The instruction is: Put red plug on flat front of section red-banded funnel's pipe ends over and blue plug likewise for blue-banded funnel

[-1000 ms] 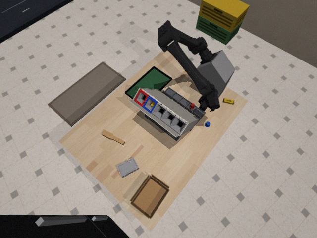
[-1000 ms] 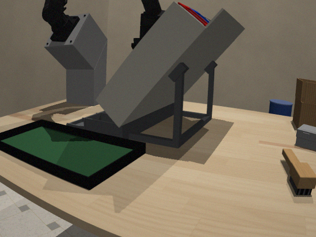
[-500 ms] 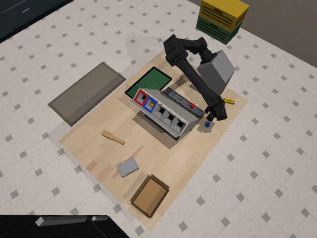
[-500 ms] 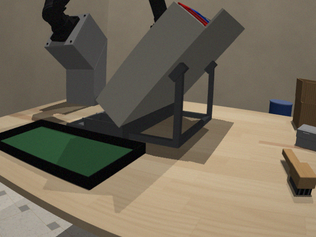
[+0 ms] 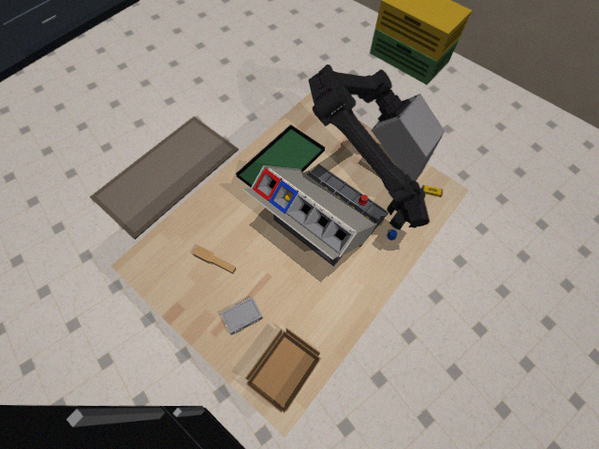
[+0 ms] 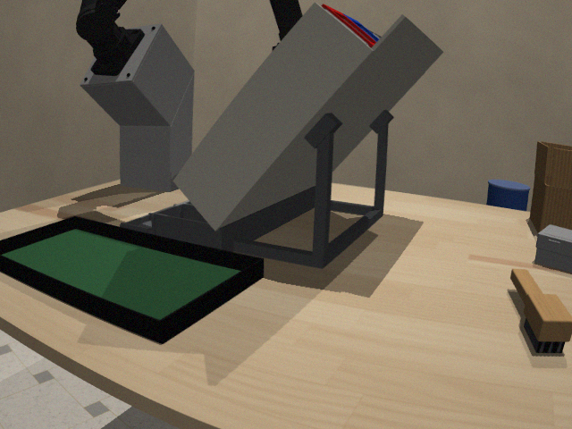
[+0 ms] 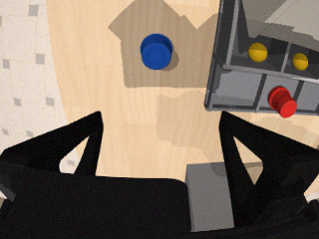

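The funnel rig (image 5: 309, 212) stands mid-table with a red-banded funnel (image 5: 266, 183) and a blue-banded funnel (image 5: 284, 196); a yellow marble (image 5: 288, 196) sits in the blue one. The red plug (image 5: 362, 198) stands on the flat front part of the second section from the rig's end, also in the wrist view (image 7: 282, 102). The blue plug (image 5: 391, 235) stands on the table beyond that end, also in the wrist view (image 7: 157, 51). My gripper (image 5: 403, 222) (image 7: 160, 119) is open and empty, above the table, short of the blue plug. Yellow marbles (image 7: 257, 52) (image 7: 300, 61) lie in the section pockets.
A green tray (image 5: 283, 154) lies beside the rig. The grey arm pedestal (image 5: 408, 135) and a small yellow block (image 5: 431, 190) are near my gripper. A brush (image 5: 213, 258), a grey box (image 5: 241, 314) and a cardboard box (image 5: 283, 368) lie on the far side.
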